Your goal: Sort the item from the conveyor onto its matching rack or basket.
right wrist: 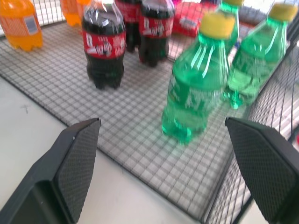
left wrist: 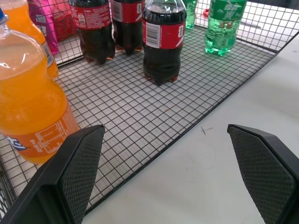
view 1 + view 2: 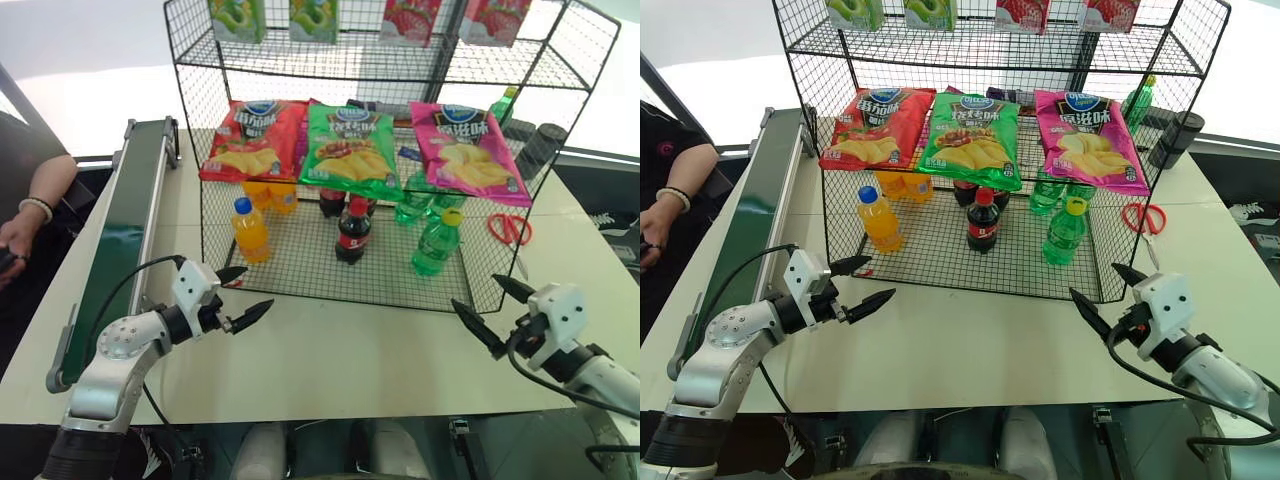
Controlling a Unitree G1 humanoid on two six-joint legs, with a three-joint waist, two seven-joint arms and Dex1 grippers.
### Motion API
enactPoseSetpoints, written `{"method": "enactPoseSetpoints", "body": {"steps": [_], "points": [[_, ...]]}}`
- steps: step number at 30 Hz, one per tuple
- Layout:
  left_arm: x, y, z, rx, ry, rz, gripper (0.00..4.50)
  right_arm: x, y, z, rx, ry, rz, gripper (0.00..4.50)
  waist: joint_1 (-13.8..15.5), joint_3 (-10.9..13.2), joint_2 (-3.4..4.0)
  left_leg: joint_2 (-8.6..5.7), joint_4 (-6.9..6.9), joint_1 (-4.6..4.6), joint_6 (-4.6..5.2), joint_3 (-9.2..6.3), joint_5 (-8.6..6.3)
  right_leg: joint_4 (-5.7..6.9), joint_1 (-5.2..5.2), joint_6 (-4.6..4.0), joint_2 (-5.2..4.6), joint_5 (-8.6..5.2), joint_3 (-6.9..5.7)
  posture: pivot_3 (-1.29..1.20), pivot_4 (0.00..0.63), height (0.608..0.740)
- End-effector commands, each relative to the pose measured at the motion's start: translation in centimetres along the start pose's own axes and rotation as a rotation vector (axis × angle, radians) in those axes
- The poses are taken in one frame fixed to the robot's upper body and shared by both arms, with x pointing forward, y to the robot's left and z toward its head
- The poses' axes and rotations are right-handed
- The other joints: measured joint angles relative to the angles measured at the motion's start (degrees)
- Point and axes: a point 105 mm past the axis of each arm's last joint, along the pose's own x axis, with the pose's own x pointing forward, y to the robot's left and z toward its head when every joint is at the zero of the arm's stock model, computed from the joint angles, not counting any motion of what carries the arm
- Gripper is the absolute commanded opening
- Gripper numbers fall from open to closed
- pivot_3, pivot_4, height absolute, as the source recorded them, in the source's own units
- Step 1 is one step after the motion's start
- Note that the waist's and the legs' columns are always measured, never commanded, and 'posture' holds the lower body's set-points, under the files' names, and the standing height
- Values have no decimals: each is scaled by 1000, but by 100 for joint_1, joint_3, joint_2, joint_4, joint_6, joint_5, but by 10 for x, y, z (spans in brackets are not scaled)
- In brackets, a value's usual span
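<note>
The item, a green bottle with a yellow cap [image 3: 437, 243], stands upright on the bottom tier of the black wire rack [image 3: 300, 272], near its front right corner. In the right wrist view the same bottle [image 1: 198, 77] is straight ahead, with another green bottle behind it. My right gripper [image 3: 475, 291] hovers open and empty over the table just in front of that corner. My left gripper [image 3: 256, 287] is open and empty too, at the rack's front left edge. The conveyor [image 3: 125, 240] runs along the table's left side.
An orange bottle [image 3: 250, 230] and cola bottles [image 3: 352, 232] stand on the same tier. Red, green and pink chip bags [image 3: 350, 148] lean on the tier above. Red scissors [image 3: 511, 227] lie right of the rack. A person's hand [image 3: 20, 235] rests beyond the conveyor.
</note>
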Motion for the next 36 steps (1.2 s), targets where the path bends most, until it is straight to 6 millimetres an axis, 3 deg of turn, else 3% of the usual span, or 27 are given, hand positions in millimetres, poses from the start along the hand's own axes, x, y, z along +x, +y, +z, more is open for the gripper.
{"method": "enactPoseSetpoints", "body": {"steps": [1,19,36], "points": [[-1,-4,9,24,-37,-31,4500,-4,-5,5,-27,-38,-25,4437,0,0,0,0,0,0,0,0,0,0,0,0,0,0,0,0,150,730],[3,0,9,41,-28,12,4500,-3,-8,1,-36,-49,-31,4437,1,0,0,0,1,0,0,0,0,0,1,0,0,0,0,0,150,730],[2,1,10,37,-24,42,4500,10,-7,11,-39,-65,6,4437,1,-1,0,0,1,2,0,0,0,1,2,0,0,0,0,0,150,730]]}}
